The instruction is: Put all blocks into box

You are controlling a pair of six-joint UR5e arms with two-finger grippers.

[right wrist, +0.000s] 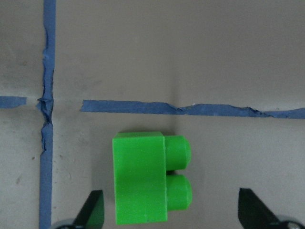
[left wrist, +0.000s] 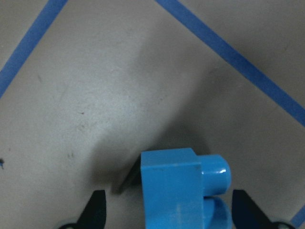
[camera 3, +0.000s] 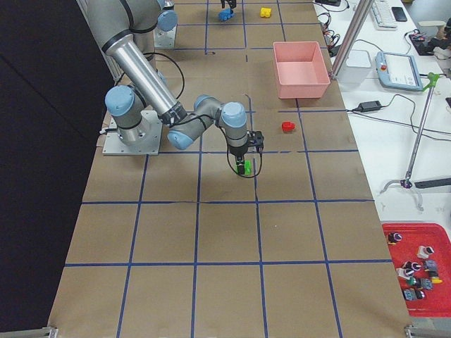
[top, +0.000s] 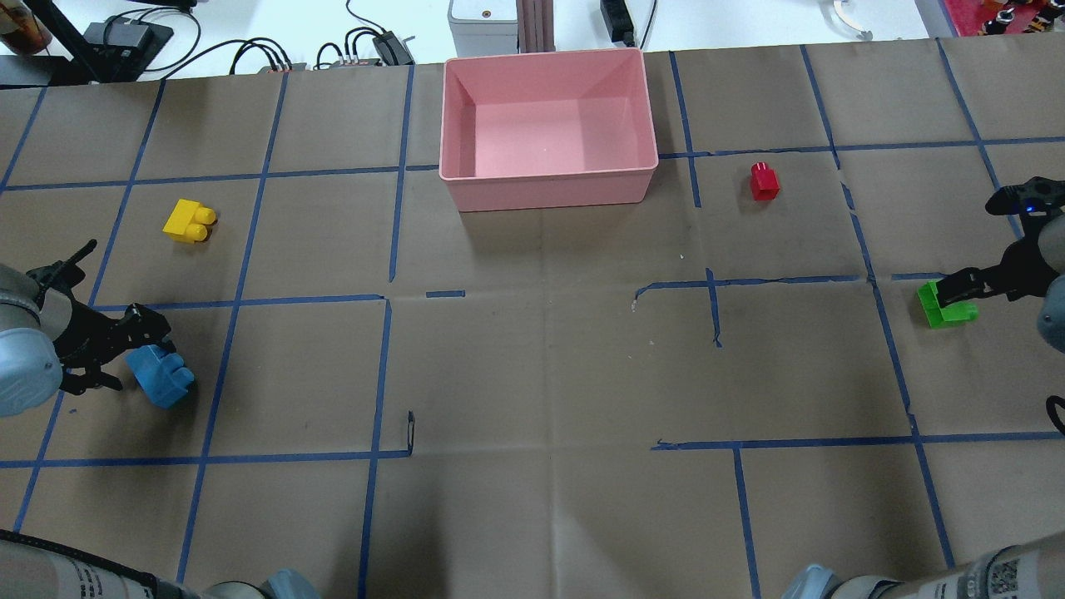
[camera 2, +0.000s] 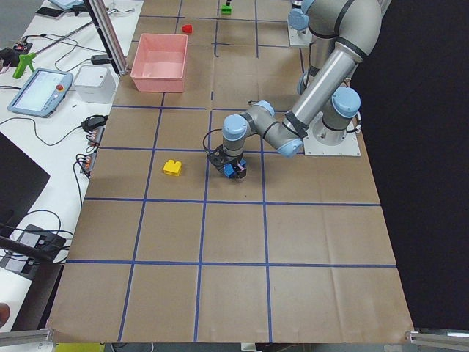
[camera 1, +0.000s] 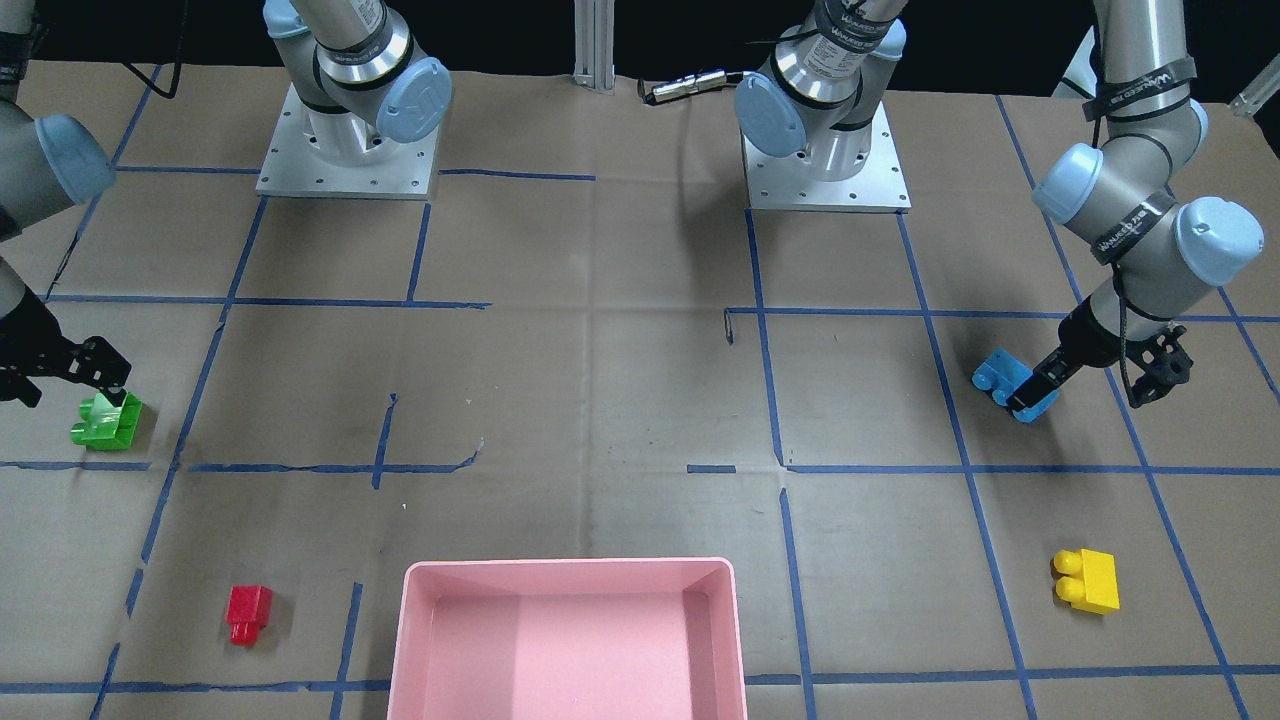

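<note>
Pink box has nothing in it, so by my count that's zero of four bricks done. Everything is still out on the paper-covered table.

Going from the robot's left across to its right, all placed off the box:

- Blue brick: far left of the box and well back toward the robot's side. The left claw is down around it, jaws spread wide with a finger on either side. There's a visible gap on at least one side, so I'd say it's lined up for a grab but hasn't closed.
- Yellow brick: also far left of the box, but nearly level with the box's near wall. Nothing is touching it.
- Red brick: closest of the lot, a short way off the box's right side. It's untouched too.
- Green brick: far right of the box and a bit back toward the robot. The right claw is straddling it, jaws wide, clear space on both sides, not gripping.

So my read is that both arms are at the about-to-pinch stage on the two outer bricks. Still left: close on blue and green, carry them to the box, drop them in, then the same for yellow and red. Basically the whole job is still ahead.
</note>
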